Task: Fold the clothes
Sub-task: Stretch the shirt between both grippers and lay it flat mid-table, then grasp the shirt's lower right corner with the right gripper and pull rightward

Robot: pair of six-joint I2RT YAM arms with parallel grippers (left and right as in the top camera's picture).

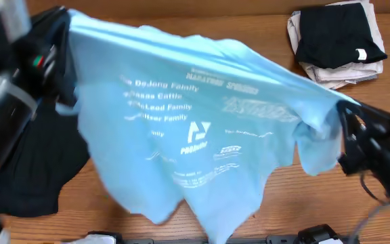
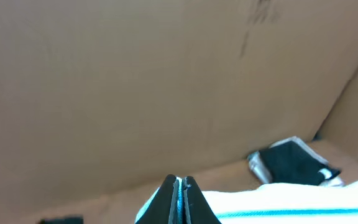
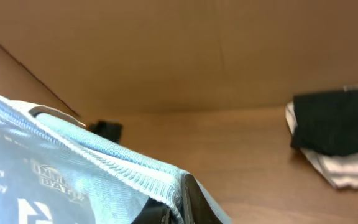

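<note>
The clothes, a light blue T-shirt (image 1: 195,122) with white lettering facing up, hang stretched in the air between my two arms, the lower edge drooping toward the table's front. My left gripper (image 1: 63,24) is shut on the shirt's upper left corner; in the left wrist view a thin blue fabric edge (image 2: 241,208) is pinched between the closed fingers of the left gripper (image 2: 179,198). My right gripper (image 1: 342,114) is shut on the shirt's right end, where the cloth bunches. In the right wrist view the stitched hem (image 3: 135,177) runs into the closed right gripper (image 3: 180,202).
A pile of black and pale folded clothes (image 1: 337,41) lies at the back right, also seen as a pile (image 3: 337,134) in the right wrist view. A dark garment (image 1: 39,169) lies on the wooden table (image 1: 317,196) under my left arm. Cardboard walls (image 2: 135,81) stand behind.
</note>
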